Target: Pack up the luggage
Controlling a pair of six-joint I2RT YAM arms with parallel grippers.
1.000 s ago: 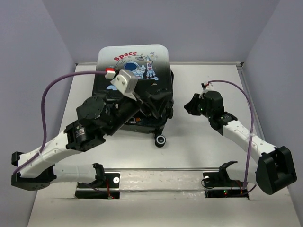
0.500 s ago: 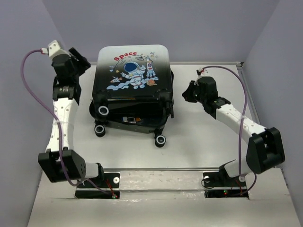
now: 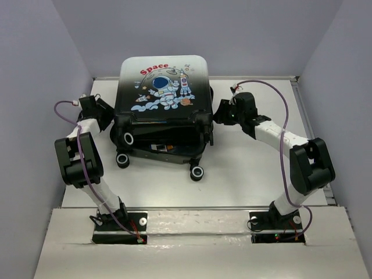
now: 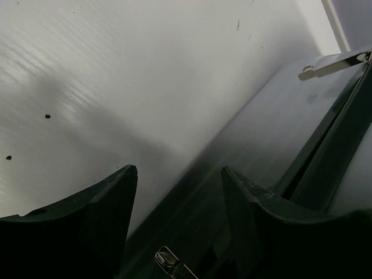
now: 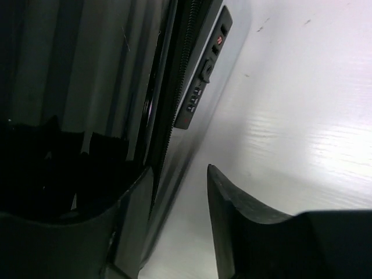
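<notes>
The luggage (image 3: 163, 99) lies flat at the middle of the far half of the white table (image 3: 250, 168), its glossy hard lid facing up: rounded corners, silver at the far edge shading to black near the wheels, with a cartoon astronaut and red "Space" lettering. Three black wheels (image 3: 197, 171) with pale hubs stick out on the near side, and a dark gap shows there between the two halves. The left gripper (image 3: 104, 111) sits low against the case's left flank; in its wrist view the two matte black fingers (image 4: 99, 215) stand well apart with table, smooth dark shell and a metal zip pull in the gap, nothing held. Another metal zip pull (image 4: 331, 64) lies on the shell further along. The right gripper (image 3: 222, 113) is at the case's right flank, its wedge-shaped fingers (image 5: 244, 226) moderately parted; the silver rim of the shell runs into the gap, but whether either pad touches it cannot be told. Beside that rim run black zip teeth (image 5: 181, 64) and a small combination lock (image 5: 203, 75). The table has a faintly ribbed sheen and a few dark specks (image 4: 47, 116). Purple cables (image 3: 273, 93) loop over both arms, and plain lilac walls close in the table
</notes>
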